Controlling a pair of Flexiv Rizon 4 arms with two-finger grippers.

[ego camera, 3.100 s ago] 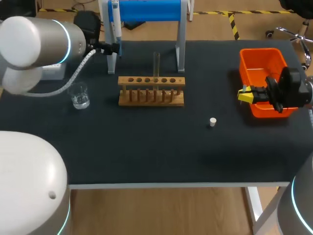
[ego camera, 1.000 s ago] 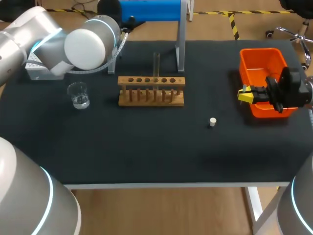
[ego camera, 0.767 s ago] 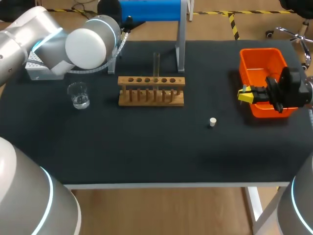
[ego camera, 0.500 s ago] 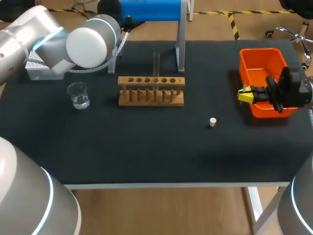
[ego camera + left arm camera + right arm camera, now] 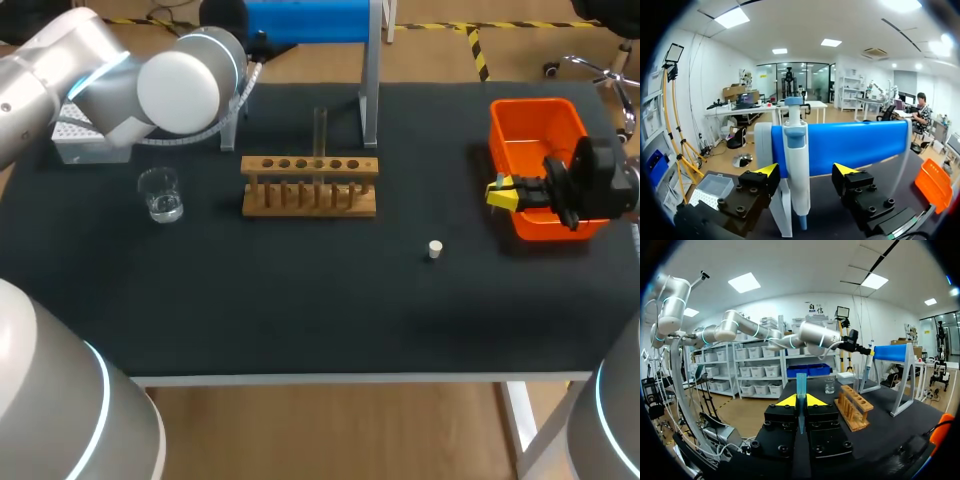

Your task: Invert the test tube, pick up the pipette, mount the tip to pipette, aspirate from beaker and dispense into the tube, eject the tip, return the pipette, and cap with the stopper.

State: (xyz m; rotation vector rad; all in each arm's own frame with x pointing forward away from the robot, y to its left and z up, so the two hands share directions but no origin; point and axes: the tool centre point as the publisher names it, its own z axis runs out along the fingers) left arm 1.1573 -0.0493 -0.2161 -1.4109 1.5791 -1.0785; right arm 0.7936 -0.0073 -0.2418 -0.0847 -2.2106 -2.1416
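**A:** Fingers, seen from overhead?

**B:** I cannot tell from there. The right gripper [image 5: 501,192] hovers by the bin [image 5: 530,115] at the table's [image 5: 300,310] right edge. The tube [image 5: 320,135] stands upright in the rack [image 5: 310,187], and the stopper [image 5: 434,249] lies loose, so it is uncapped.

**A:** Left wrist?

**B:** The left gripper [image 5: 806,172] is spread around the pipette [image 5: 796,165] without touching it. The pipette hangs on its stand [image 5: 855,145] at the far edge of the table.

**A:** Right wrist?

**B:** Pinching a tip [image 5: 801,382]. I'd say the pickup, mounting and everything after are left.
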